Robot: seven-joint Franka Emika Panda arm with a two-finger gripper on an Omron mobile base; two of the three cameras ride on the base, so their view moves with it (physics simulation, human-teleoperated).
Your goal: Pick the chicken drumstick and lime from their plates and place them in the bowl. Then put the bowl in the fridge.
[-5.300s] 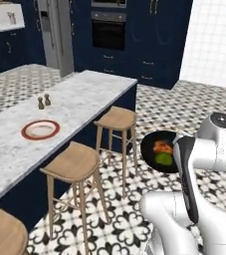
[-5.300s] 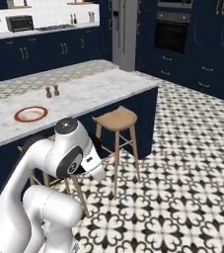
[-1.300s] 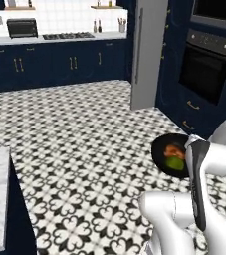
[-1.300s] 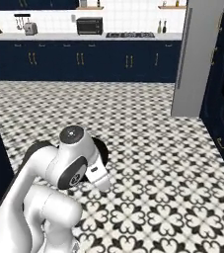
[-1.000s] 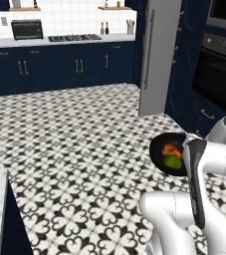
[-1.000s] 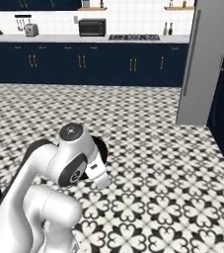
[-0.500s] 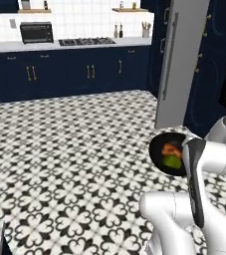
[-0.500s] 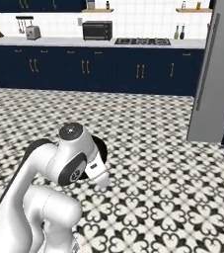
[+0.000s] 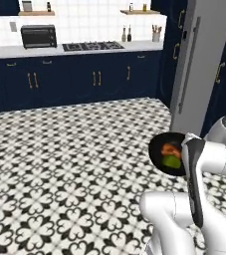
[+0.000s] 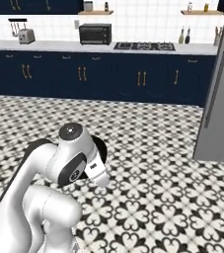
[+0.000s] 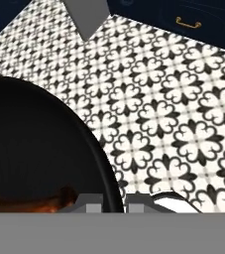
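Gripper (image 11: 114, 201) is clamped on the bowl (image 9: 160, 152) rim (drumstick (image 9: 172, 148), lime (image 9: 171, 161) aboard). You should keep it level nearing the fridge (image 9: 199, 60).

place: home kitchen | evidence: navy cabinets (image 9: 59, 84), hob (image 9: 92, 46), microwave (image 9: 39, 36), grey fridge (image 9: 201, 64), patterned tile floor (image 9: 59, 164)

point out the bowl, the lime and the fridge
bowl (image 9: 157, 149), left base view, on its black inner wall
lime (image 9: 171, 161), left base view, on its green top
fridge (image 9: 201, 64), left base view, on its grey door
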